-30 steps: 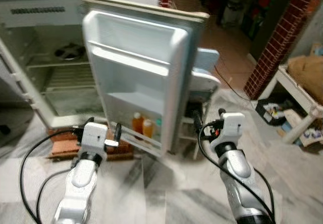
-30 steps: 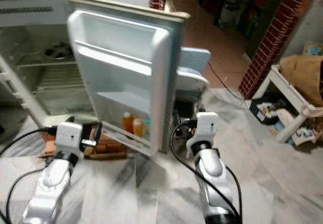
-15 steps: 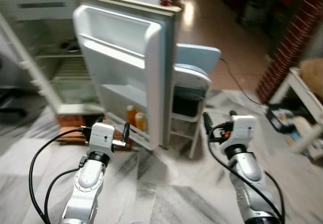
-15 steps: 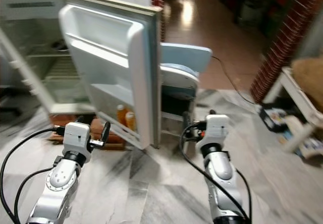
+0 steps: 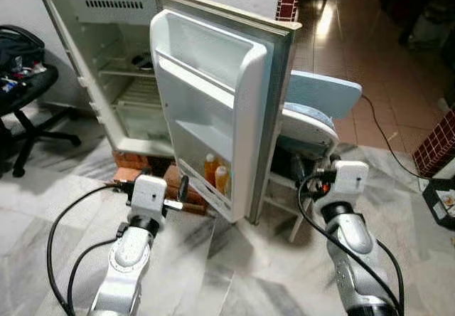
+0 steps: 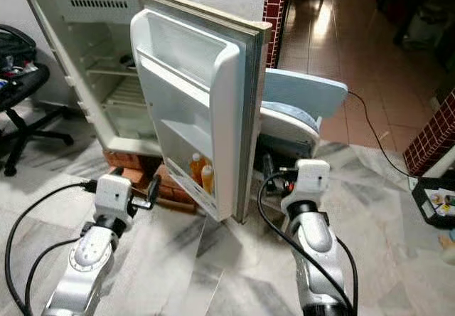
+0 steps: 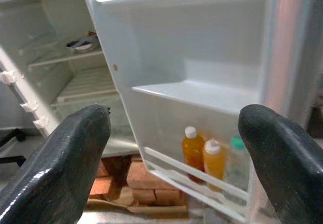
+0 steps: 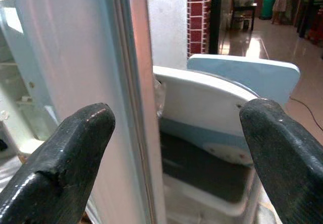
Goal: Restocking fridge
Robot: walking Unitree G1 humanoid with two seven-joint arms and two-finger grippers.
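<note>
A white fridge [image 5: 117, 60] stands open with its door [image 5: 213, 95] swung wide toward me. On the door's lowest shelf stand two orange bottles [image 7: 193, 151] [image 7: 214, 159] and a clear bottle with a green cap [image 7: 236, 158]. My left gripper [image 5: 151, 182] is held low in front of that shelf, open, with nothing between its fingers [image 7: 65, 158]. My right gripper [image 5: 316, 165] is to the right of the door's edge, open and empty, and faces a pale blue chair [image 8: 227, 98].
The fridge rests on red bricks [image 5: 135, 163]. A dark bowl [image 7: 81, 44] sits on an upper wire shelf inside. A black office chair [image 5: 21, 88] stands at far left. The pale blue chair [image 5: 313, 109] is behind the door. A brick pillar [image 5: 437, 145] is at right. Marble floor lies below.
The whole picture has shifted and sharpened as the camera moved. The office chair has come into view at left. Both grippers keep the same open pose.
</note>
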